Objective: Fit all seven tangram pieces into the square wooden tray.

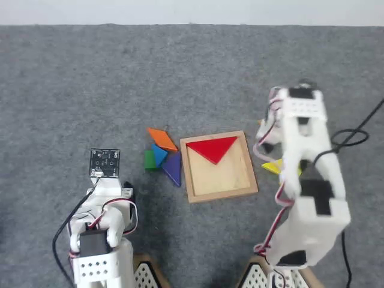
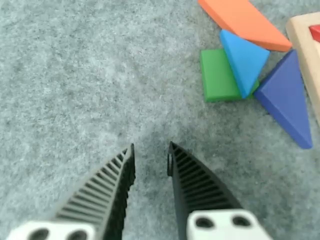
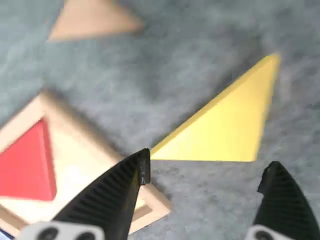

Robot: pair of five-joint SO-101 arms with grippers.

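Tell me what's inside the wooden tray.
One red triangle lies in the tray against its far edge; the rest is bare wood. The floor under the triangle is hidden.

Robotics lab bench: cabled arms standing on a grey felt table.

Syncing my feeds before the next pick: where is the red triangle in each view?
High view: red triangle lies in the wooden tray's far half.
Left wrist view: a red sliver inside the tray rim.
Right wrist view: red triangle inside the tray.
Landmark: the tray rim.
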